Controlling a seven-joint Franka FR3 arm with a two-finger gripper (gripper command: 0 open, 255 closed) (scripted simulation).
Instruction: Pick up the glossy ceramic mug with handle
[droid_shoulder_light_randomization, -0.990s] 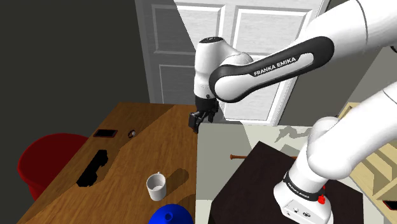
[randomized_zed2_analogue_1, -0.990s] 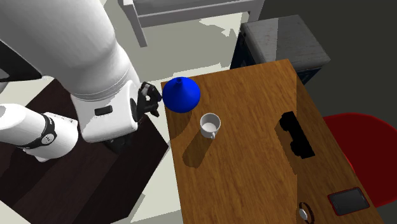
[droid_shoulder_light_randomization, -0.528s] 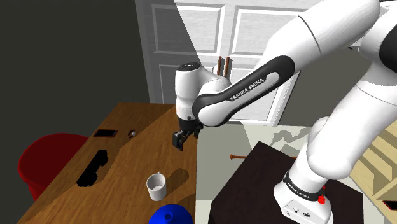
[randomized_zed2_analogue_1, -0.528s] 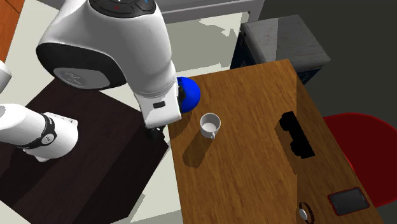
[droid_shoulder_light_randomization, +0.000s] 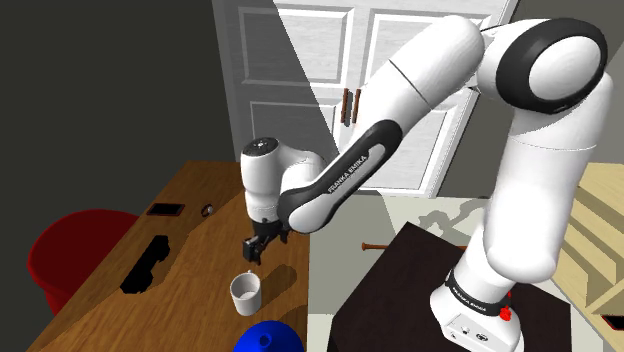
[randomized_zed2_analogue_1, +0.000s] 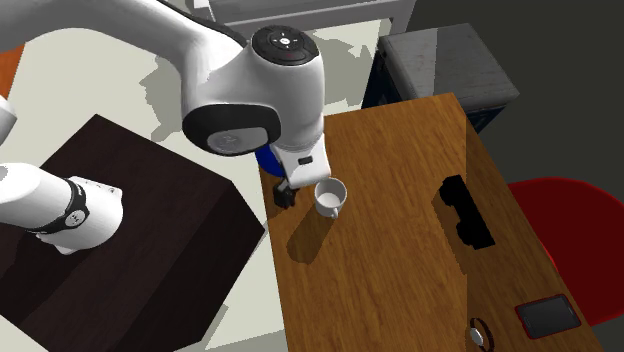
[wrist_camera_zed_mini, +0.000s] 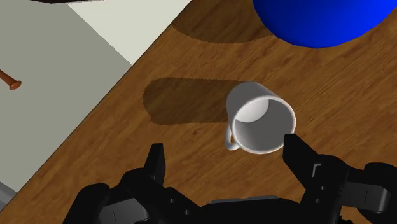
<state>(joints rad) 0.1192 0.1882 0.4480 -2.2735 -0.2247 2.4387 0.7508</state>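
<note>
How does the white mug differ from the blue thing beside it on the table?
The mug is white; the blue thing is deep blue. The mug is the smaller; the blue thing is clearly wider. The mug stands open-topped with a side handle; the blue thing shows a rounded dome, no handle seen. Both sit on the wooden table near its edge by the stand.

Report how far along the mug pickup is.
Done: the hand hovers open close over the white mug. In hand: nothing gripped; the mug stands upright on the wooden table, untouched by the fingers. Left: lower around it, close, lift.
</note>
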